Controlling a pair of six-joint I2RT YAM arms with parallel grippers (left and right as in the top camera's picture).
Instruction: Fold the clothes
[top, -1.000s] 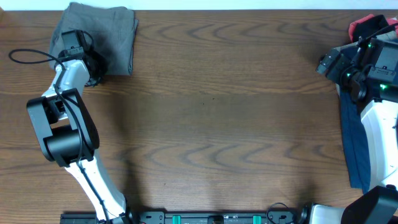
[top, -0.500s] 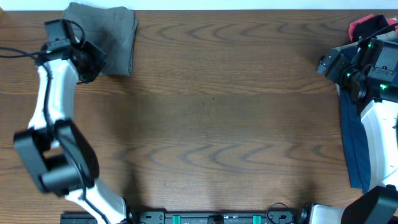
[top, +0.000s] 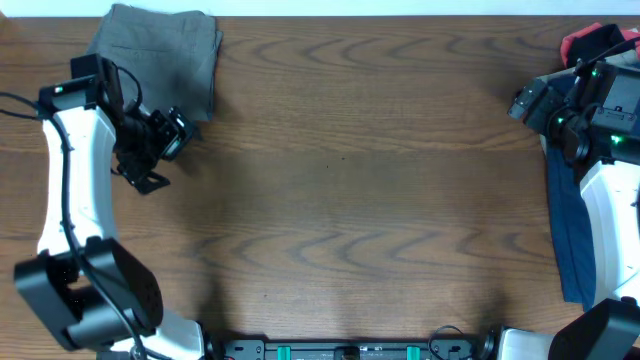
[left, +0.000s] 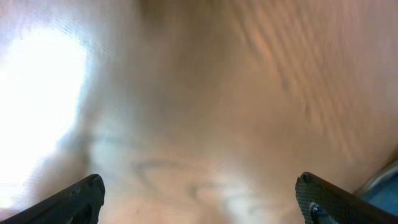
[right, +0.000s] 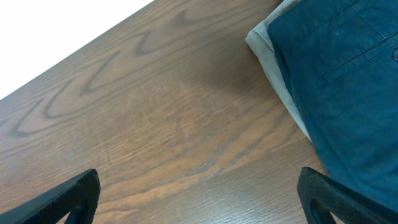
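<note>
Locating the next garment comes first: the unfolded pile lies along the right edge of the table (top: 350, 170), and the right hand (top: 522, 102) is much the nearer of the two. The navy garment (top: 568, 230) has its long axis parallel to that edge, running from the near side toward the far side, partly under the right arm. A tan garment (right: 268, 46) shows as a thin border beneath it in the right wrist view. A red and black garment (top: 590, 40) sits at the far right corner. The right hand hovers over bare wood at the pile's inner edge, with the navy cloth near its outer side. Its jaws are spread wide and hold nothing.

The grey-green shorts (top: 165, 55) lie folded into a compact rectangle at the far left corner of the table. The left hand (top: 172, 135) is just off their near right corner, pointing toward the table centre. Its wrist view is blurred, but both fingertips stand wide apart at the lower corners, so it reads as open and empty.

Judgement: the shorts look finished. The pile is well apart from the left arm, so the next pick falls to the right arm
</note>
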